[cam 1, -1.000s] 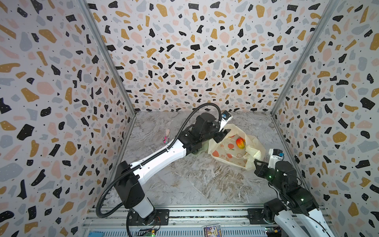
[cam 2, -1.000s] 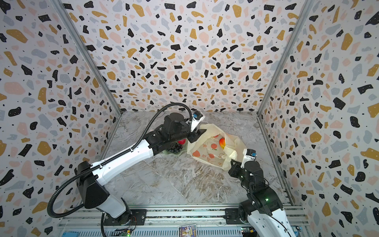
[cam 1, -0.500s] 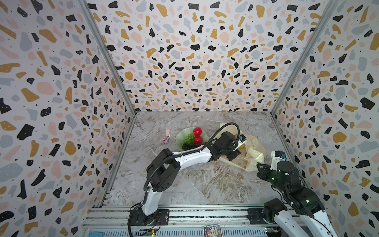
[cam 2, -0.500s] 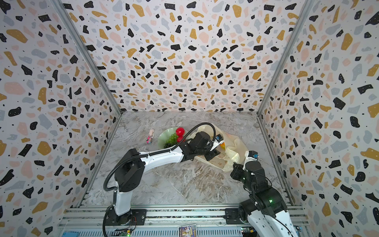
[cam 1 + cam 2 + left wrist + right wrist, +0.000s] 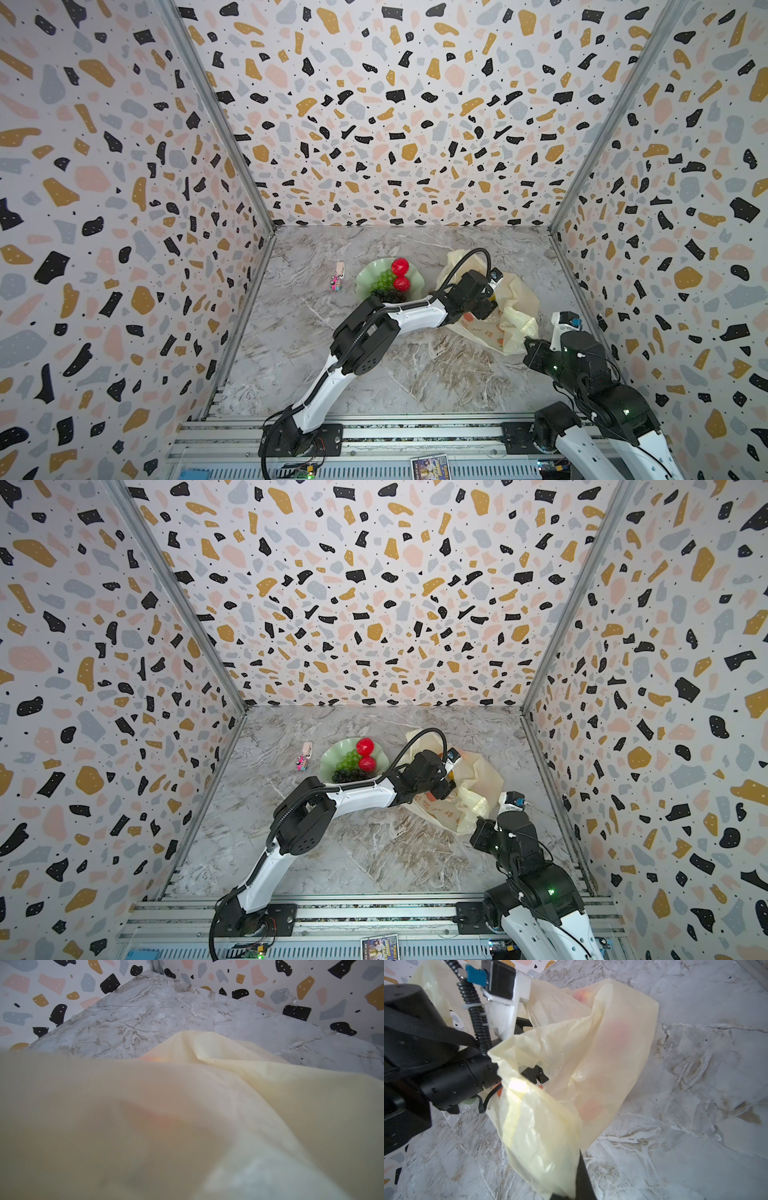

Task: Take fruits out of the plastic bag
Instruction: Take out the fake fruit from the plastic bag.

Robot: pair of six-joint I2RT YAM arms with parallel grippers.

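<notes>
Bag (image 5: pixel 513 297) lay crumpled just right of the plate (image 5: pixel 365 277), long axis slanting from beside its far rim back toward us, mouth facing it. Light, slippery film; we judged its rim the best hold. Right gripper (image 5: pixel 525 347) pinched the corner farthest from the plate. The left gripper (image 5: pixel 484 305) was inside, and we could not tell its width. Fruit (image 5: pixel 581 994) blurred red within.

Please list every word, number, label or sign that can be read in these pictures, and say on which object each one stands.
No text can be read with certainty.
On the plastic bag: orange lettering beside the citrus print, too small to read.
On the small card at the front rail: colourful print, too blurred to read.
</notes>
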